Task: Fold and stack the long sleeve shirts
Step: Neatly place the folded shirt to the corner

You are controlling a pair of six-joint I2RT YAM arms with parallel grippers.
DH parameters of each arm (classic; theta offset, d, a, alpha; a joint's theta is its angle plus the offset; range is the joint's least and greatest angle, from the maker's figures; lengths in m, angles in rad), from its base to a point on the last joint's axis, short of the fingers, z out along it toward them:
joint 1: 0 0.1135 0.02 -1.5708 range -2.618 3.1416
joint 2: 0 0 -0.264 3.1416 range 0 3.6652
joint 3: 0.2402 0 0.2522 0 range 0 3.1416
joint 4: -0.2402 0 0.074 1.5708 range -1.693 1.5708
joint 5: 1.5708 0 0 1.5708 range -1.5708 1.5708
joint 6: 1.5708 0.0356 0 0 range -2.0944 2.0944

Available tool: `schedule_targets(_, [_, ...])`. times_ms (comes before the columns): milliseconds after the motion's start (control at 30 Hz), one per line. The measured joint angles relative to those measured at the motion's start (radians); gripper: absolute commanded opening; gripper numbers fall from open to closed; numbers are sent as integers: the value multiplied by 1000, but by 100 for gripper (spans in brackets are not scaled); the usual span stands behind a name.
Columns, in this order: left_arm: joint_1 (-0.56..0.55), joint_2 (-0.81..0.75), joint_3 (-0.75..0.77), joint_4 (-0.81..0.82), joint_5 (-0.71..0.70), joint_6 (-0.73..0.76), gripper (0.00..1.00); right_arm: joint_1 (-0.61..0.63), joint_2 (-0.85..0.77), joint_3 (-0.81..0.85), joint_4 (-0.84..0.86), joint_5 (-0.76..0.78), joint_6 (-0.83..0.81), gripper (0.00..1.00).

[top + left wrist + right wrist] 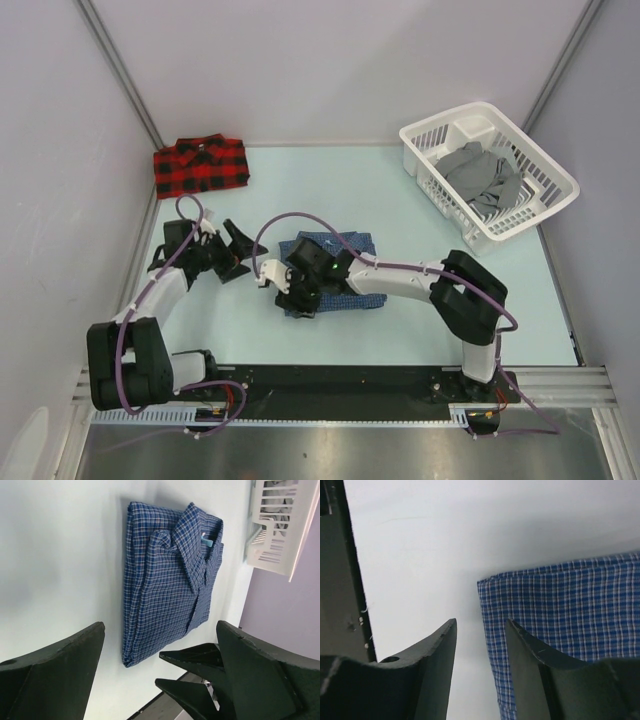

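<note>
The dark blue fine-check shirt lies folded at mid-table, collar up, and also shows in the left wrist view. My right gripper is open at the shirt's near left corner. In the right wrist view its jaws straddle the shirt's edge, one finger over bare table and the other over the cloth. My left gripper is open and empty, left of the shirt, and also shows in its own view. The red-and-black plaid shirt lies folded at the far left.
A white plastic basket holding grey clothing stands at the far right, and also shows in the left wrist view. Walls close in on the left, back and right. A black rail runs along the near edge.
</note>
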Motion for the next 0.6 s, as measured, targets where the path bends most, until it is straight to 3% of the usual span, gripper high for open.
schedule_targets(367, [22,6,-24,-32,-21,11,100,31,112,-3,131,67,-59,45])
schedule_targets(467, [34,18,-24,-45,-34,16,100,34,118,-11,160,85,-76,19])
schedule_targets(500, [35,24,-24,-49,-38,18,99,33,119,-12,168,93,-80,0])
schedule_targets(600, [38,39,-33,-51,-43,25,99,22,117,-13,180,89,-74,0])
